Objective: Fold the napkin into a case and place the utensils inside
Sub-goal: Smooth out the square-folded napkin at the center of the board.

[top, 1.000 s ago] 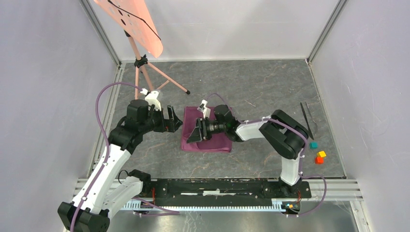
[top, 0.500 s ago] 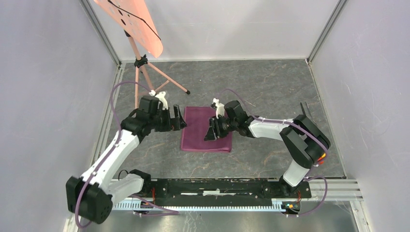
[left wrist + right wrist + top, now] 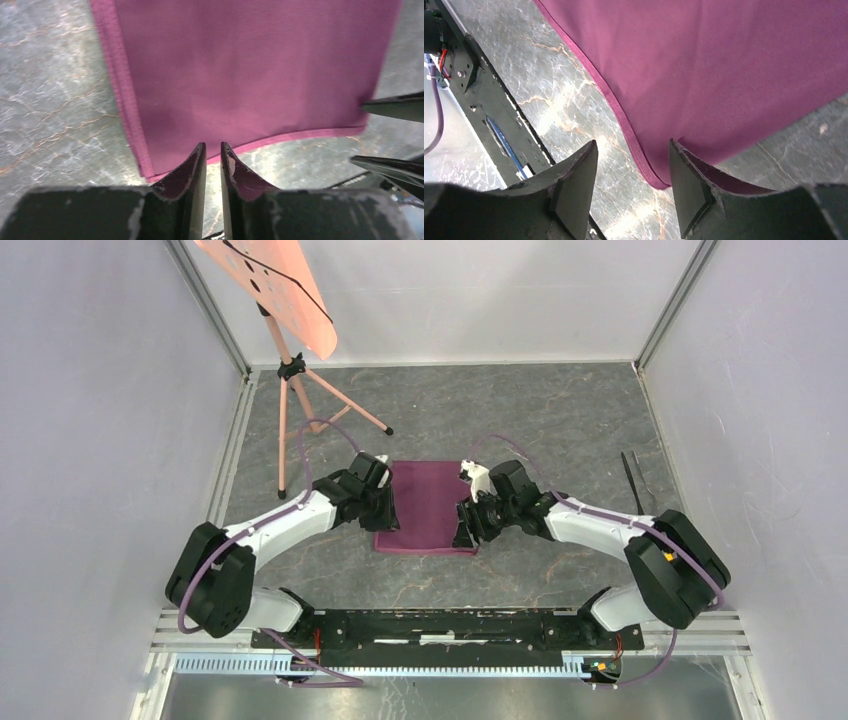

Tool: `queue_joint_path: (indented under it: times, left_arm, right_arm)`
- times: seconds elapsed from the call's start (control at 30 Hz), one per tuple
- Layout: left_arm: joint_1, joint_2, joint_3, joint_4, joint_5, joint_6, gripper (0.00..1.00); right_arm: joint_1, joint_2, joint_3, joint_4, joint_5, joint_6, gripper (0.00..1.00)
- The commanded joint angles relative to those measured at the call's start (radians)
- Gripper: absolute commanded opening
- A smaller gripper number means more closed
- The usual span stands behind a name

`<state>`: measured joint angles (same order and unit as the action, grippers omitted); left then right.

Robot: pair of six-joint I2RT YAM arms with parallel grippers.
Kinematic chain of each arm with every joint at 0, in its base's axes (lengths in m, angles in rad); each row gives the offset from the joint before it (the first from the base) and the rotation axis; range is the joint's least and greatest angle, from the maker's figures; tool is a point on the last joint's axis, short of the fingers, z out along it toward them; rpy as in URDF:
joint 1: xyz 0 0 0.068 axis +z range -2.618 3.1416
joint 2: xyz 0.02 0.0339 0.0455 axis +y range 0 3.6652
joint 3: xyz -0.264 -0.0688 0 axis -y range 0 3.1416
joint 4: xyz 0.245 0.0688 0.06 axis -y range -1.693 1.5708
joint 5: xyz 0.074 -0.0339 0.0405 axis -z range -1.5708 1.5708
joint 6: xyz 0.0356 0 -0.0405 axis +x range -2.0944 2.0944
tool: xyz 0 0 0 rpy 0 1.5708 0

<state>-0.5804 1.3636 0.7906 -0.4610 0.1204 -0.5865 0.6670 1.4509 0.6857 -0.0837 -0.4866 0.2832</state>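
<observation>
We see the napkin [image 3: 428,505] lying flat at the middle of the grey marbled table [image 3: 540,415], folded to a plain plum rectangle whose sides run 12-to-6 and 9-to-3. From overhead it looks nearly as wide as it is deep, so we cannot name a sure long axis. The left gripper [image 3: 386,512] sits low at the cloth's 8 o'clock side, close to the 7 o'clock corner, and the right gripper [image 3: 466,530] sits at the 5 o'clock corner. In the left wrist view its fingers [image 3: 197,165] are drawn narrow, only a thin slit between them, with the tips right at the hem; we cannot tell whether any cloth is caught. In the right wrist view the fingers [image 3: 574,185] stand moderately apart and straddle the hemmed corner, one over the cloth, the other over bare table, pinching nothing. The utensils [image 3: 631,480] lie at 3 o'clock, well apart from the napkin, their long axes roughly 12-to-6, leaning a little toward 11-to-5; which end points where is too small for us to tell. A salmon tripod stand [image 3: 291,368] rises at 11 o'clock.
</observation>
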Motion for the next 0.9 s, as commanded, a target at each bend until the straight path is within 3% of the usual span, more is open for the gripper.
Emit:
queue_joint_path:
  times: [0.0, 0.1, 0.23, 0.53, 0.87]
  left_arm:
    - [-0.001, 0.007, -0.037, 0.065, -0.116, -0.067, 0.22]
    - [0.0, 0.043, -0.06, 0.077, -0.155, -0.061, 0.22]
    - [0.001, 0.086, -0.106, 0.121, -0.174, -0.073, 0.22]
    - [0.001, 0.129, -0.163, 0.16, -0.219, -0.097, 0.21]
    - [-0.001, 0.103, -0.225, 0.171, -0.218, -0.116, 0.19]
  right_arm:
    - [-0.041, -0.049, -0.05, 0.055, -0.049, -0.009, 0.63]
    - [-0.047, -0.057, -0.07, 0.104, -0.074, 0.013, 0.73]
    - [-0.047, -0.046, -0.101, 0.21, -0.115, 0.075, 0.76]
    - [-0.045, -0.022, -0.174, 0.31, -0.169, 0.109, 0.76]
    - [-0.117, -0.123, -0.351, 0.207, -0.004, 0.056, 0.75]
